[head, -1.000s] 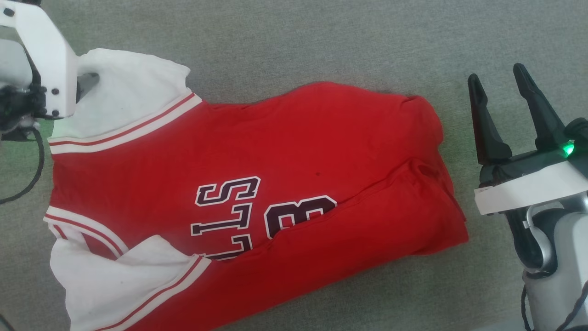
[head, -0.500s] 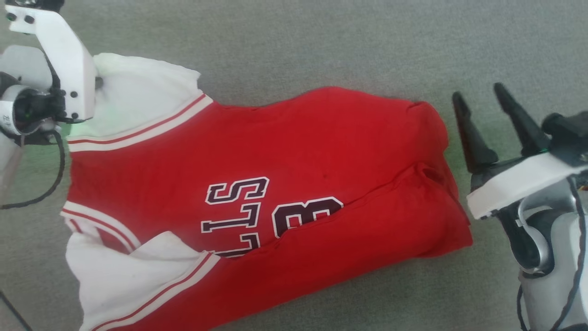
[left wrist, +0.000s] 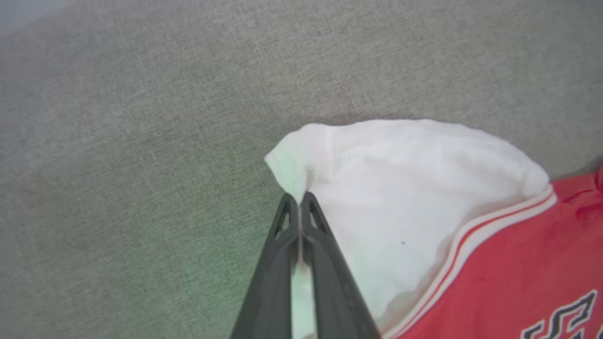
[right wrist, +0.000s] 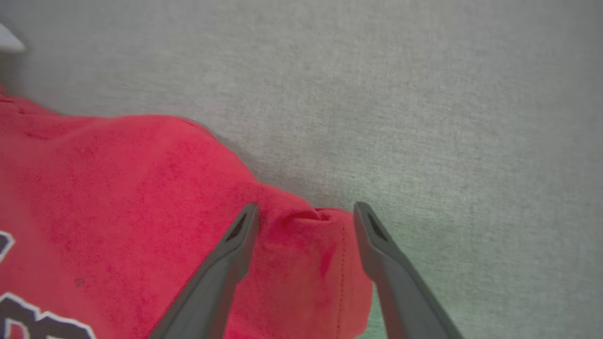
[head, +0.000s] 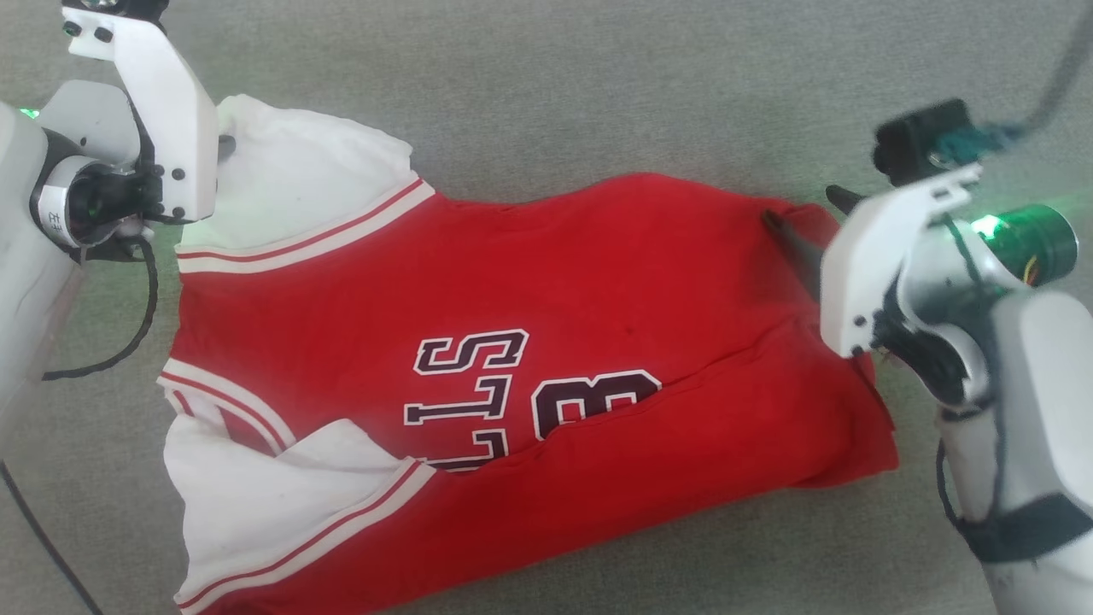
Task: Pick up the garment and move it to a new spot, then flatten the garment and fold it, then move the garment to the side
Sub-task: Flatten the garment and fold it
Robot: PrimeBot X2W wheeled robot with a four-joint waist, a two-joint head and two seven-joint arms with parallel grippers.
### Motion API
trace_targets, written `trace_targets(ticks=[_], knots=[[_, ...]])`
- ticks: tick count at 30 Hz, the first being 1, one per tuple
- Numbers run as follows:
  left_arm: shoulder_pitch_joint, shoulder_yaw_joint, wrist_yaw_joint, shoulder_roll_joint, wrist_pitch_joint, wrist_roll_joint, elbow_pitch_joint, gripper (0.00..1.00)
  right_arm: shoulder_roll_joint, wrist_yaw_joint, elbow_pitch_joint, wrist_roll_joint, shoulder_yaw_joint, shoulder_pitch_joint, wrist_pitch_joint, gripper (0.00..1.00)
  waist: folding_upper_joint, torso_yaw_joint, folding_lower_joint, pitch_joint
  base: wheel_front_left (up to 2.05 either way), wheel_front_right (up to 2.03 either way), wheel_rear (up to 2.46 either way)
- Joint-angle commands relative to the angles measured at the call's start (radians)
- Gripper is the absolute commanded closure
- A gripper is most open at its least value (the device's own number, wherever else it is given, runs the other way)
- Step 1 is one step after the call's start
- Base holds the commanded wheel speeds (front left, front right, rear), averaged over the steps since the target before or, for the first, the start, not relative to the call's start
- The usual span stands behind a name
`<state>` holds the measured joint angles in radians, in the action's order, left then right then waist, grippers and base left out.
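The garment lies spread on the grey cloth surface, a red jersey with white sleeves, striped trim and dark lettering facing up. Its near long edge is folded over the lettering. At the far left, my left gripper is shut on the corner of the far white sleeve, pinching the cloth into a small peak. My right gripper is open at the far right corner of the red hem, one finger on the cloth and the other beside its edge. That corner bulges up between the fingers.
Grey woven fabric covers the surface all around the garment. A black cable loops down from my left wrist beside the jersey's collar end. My right forearm rises along the right edge of the head view.
My left gripper has closed on the far sleeve's corner. My right arm has swung in from the right and tipped its open fingers onto the hem corner. The head camera has shifted.
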<state>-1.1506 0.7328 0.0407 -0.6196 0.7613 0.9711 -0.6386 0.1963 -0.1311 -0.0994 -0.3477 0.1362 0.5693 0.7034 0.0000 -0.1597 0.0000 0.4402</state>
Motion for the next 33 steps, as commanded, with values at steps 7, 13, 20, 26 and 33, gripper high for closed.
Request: trace_targets(ticks=[7, 13, 20, 26, 33], knots=[[-0.031, 0.008, 0.022, 0.029, -0.029, -0.017, -0.030, 1.00, 0.039, 0.001, -0.164, -0.007, 0.099, 0.122, 0.168, 0.99, 0.0000, 0.020, 0.0000, 0.011, 0.00, 0.00, 0.00], [-0.053, 0.010, 0.038, 0.050, -0.061, -0.019, -0.050, 1.00, 0.057, 0.002, -0.218, -0.036, 0.124, 0.178, 0.151, 1.00, 0.0000, 0.036, 0.0000, 0.009, 0.00, 0.00, 0.00], [-0.063, 0.008, 0.037, 0.054, -0.036, 0.004, -0.050, 1.00, 0.104, 0.001, -0.193, -0.068, 0.146, 0.169, 0.101, 1.00, 0.0000, 0.067, 0.0000, -0.028, 0.00, 0.00, 0.00], [-0.025, 0.014, -0.012, 0.040, 0.027, 0.024, 0.032, 1.00, 0.174, 0.001, -0.111, -0.094, 0.154, 0.110, 0.094, 1.00, 0.0000, 0.106, 0.0000, -0.072, 0.00, 0.00, 0.00], [0.065, 0.014, -0.105, -0.010, 0.089, 0.048, 0.227, 1.00, 0.246, 0.001, -0.014, -0.122, 0.145, 0.019, 0.116, 1.00, 0.0000, 0.144, 0.0000, -0.114, 0.00, 0.00, 0.00]])
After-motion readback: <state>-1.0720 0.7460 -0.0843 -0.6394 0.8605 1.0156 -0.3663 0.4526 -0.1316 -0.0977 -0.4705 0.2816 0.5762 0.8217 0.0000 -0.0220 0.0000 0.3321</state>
